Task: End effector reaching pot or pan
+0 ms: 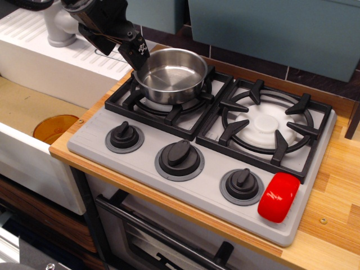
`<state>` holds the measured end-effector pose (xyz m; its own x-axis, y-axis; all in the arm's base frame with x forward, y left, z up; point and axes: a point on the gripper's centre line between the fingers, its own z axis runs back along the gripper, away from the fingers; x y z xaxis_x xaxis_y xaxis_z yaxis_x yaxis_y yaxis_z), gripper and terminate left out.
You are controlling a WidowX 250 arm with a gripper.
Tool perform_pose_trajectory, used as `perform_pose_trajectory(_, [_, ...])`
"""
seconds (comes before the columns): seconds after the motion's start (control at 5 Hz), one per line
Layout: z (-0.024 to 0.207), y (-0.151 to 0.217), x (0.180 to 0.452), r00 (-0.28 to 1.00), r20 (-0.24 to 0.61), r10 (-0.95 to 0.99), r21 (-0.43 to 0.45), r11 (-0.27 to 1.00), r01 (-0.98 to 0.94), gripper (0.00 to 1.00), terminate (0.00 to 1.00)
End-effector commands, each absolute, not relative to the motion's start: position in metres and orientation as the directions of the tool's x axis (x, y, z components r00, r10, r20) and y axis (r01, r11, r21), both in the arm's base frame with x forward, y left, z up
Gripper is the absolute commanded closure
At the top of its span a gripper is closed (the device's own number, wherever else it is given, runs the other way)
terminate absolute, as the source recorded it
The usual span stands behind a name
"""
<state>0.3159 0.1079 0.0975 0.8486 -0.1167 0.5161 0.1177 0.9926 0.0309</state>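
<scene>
Starting at the far left, an orange dish [54, 127] is sitting down in the sink basin [22, 107], well clear of the action. Moving right, the gripper [136, 53] is hanging at the pan's ten o'clock rim, its black fingers angling down toward the metal; whether they are spread or pinching the rim I cannot tell from here, since the tips are overlapping the edge.

The saucepan [171, 76] is sitting on the left burner grate [169, 104], narrower than the grate itself. It is looking thin-walled and light, stiff, and slick with that polished steel, so a hold on the rim is likely needing a firm pinch, or it could be sliding. A thin wire handle is showing at the left; it is partly hiding behind the gripper.

Room for moving: at the pan's six o'clock the three knobs [179, 158] are standing low, no obstacle. At three o'clock the right burner grate [264, 121] is lying bare, offering open space. Beyond, a red block [279, 196] is resting at the stove's front right corner. The raised grate prongs could be catching the pan's base if it is dragged rather than lifted.
</scene>
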Motion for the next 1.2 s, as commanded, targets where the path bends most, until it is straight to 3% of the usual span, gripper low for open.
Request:
perform_pose_trajectory(0.0, [0.098,0.108,0.316,0.849,0.516,-0.117,0.031,0.993,0.118,0.00,0.00])
perform_pose_trajectory(0.2, [0.094,0.099,0.315,0.850,0.517,-0.104,0.027,0.994,0.105,0.00,0.00])
perform_pose_trajectory(0.6, [0.120,0.054,0.326,0.906,0.423,0.004,-0.009,1.000,-0.001,0.00,0.00])
perform_pose_trajectory(1.0, [0.120,0.015,0.357,0.911,0.405,0.074,-0.005,0.997,-0.079,0.00,0.00])
